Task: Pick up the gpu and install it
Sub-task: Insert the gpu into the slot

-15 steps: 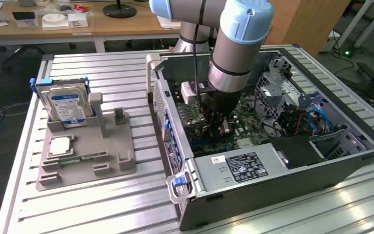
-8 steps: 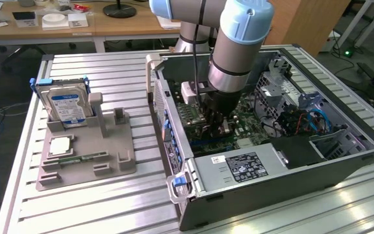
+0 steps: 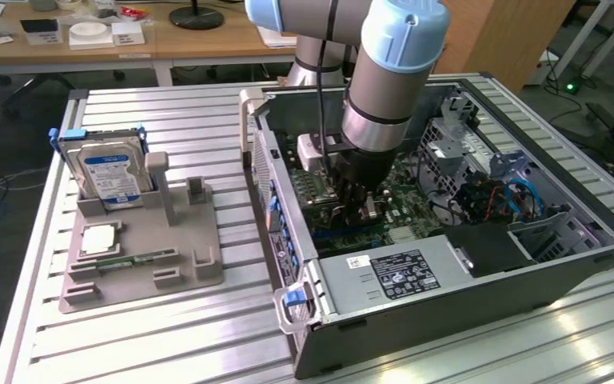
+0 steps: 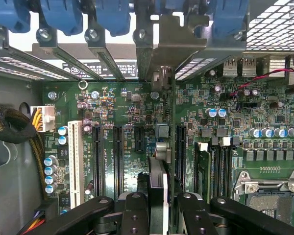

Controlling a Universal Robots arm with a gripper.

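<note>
The gpu [image 4: 162, 147] shows edge-on in the wrist view, a thin dark card standing upright over the green motherboard [image 4: 127, 117]. Its silver end bracket [image 4: 172, 44] lies against the case's rear slot openings. My gripper [image 4: 161, 215] is shut on the card's near end, one black finger [image 4: 133, 215] on each side. The card lines up with a long black expansion slot [image 4: 180, 152]. In the exterior view my gripper [image 3: 352, 204] reaches down inside the open computer case [image 3: 563, 264], low over the motherboard, and the card is mostly hidden by the fingers.
A grey parts holder [image 3: 141, 248] on the exterior view's left carries a silver hard drive with a blue label [image 3: 109, 172], a green memory stick [image 3: 125, 262] and a square chip [image 3: 99, 238]. A power supply [image 3: 392, 276] fills the case's near end. Blue slot latches [image 4: 112, 14] line the rear wall.
</note>
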